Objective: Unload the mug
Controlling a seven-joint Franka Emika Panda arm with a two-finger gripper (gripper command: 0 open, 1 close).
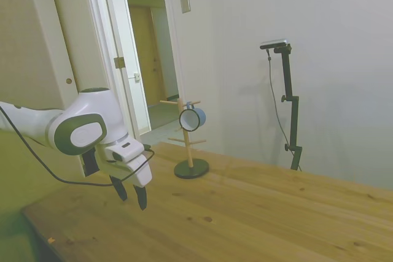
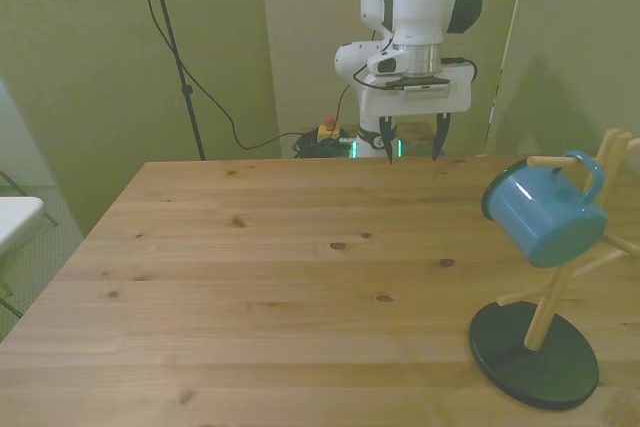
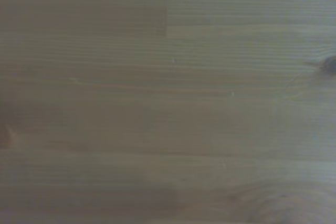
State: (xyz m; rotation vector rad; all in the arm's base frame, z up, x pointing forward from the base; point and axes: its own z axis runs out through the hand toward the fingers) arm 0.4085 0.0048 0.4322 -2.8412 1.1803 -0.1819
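Observation:
The blue mug (image 2: 542, 212) hangs by its loop handle from an upper peg of a wooden mug stand (image 2: 545, 312) with a dark round base, at the front view's right. In the side view the mug (image 1: 191, 118) hangs tilted with its white inside facing the camera, on the stand (image 1: 190, 151) at the table's far side. My gripper (image 2: 411, 143) hovers low over the table's far edge in the front view, well away from the mug, fingers spread open and empty. From the side, the gripper (image 1: 131, 193) points down just above the wood. Only bare planks fill the wrist view.
The wooden table (image 2: 280, 277) stretches wide between the gripper and the stand. A black cable (image 1: 43, 157) trails from the arm. An open doorway (image 1: 150, 65) lies behind the stand in the side view.

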